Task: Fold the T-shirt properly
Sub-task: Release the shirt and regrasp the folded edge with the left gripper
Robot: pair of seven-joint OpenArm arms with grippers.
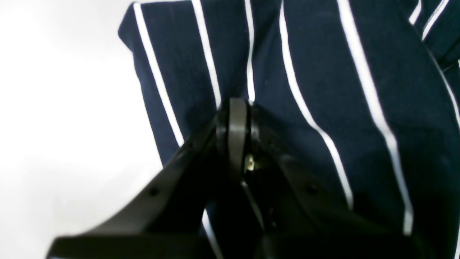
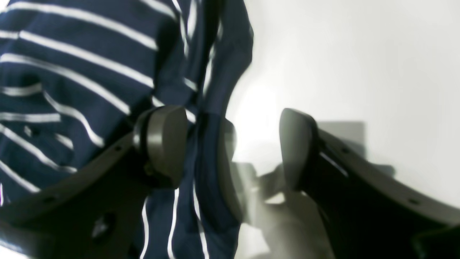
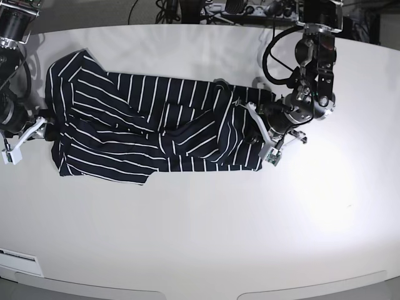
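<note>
The T-shirt [image 3: 156,131], dark navy with thin white stripes, lies stretched sideways across the white table [image 3: 206,225], folded lengthwise. My left gripper [image 1: 238,108] is at its right end [image 3: 257,122]. The jaws are pressed together and the cloth's creases run into the tip, so it looks shut on the T-shirt [image 1: 323,72]. My right gripper [image 2: 230,145] stands at the shirt's left end [image 3: 45,125] with its jaws wide apart. A hanging fold of the T-shirt [image 2: 212,151] lies loose against the left finger [image 2: 163,144]. The right finger [image 2: 298,147] is over bare table.
Cables and dark equipment [image 3: 219,9] sit beyond the table's far edge. The table's rounded front edge [image 3: 200,290] runs along the bottom of the base view.
</note>
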